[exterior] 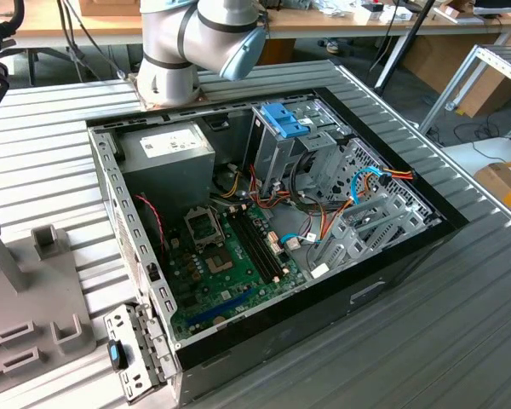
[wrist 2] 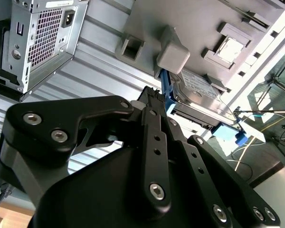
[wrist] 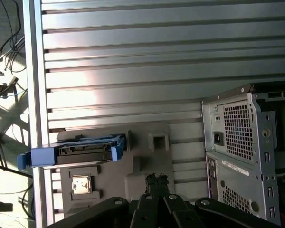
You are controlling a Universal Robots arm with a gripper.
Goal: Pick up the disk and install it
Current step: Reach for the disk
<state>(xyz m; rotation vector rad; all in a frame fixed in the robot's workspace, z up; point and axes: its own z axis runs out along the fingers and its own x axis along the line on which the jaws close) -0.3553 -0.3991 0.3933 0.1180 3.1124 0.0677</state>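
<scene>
The disk (wrist: pixel 80 151) is a grey metal drive in a light-blue carrier rail. It stands on its edge in a slot of the grey fixture (wrist: pixel 147 161) on the ribbed table. In the second wrist view the disk (wrist 2: pixel 199 95) shows its flat metal face and its blue edge. My gripper (wrist: pixel 157 180) is shut with nothing in it. It hangs over the fixture a short way from the disk, beside a grey block (wrist 2: pixel 173 52), and does not touch the disk. The open computer case (exterior: pixel 272 221) holds a silver drive cage with a blue tab (exterior: pixel 285 119).
The case's perforated rear panel (wrist: pixel 242 156) stands close beside the fixture. Inside the case are a grey box with a white label (exterior: pixel 166 149), a green board (exterior: pixel 221 256) and coloured cables (exterior: pixel 366 183). A hinged metal latch door stands open at the case's near corner.
</scene>
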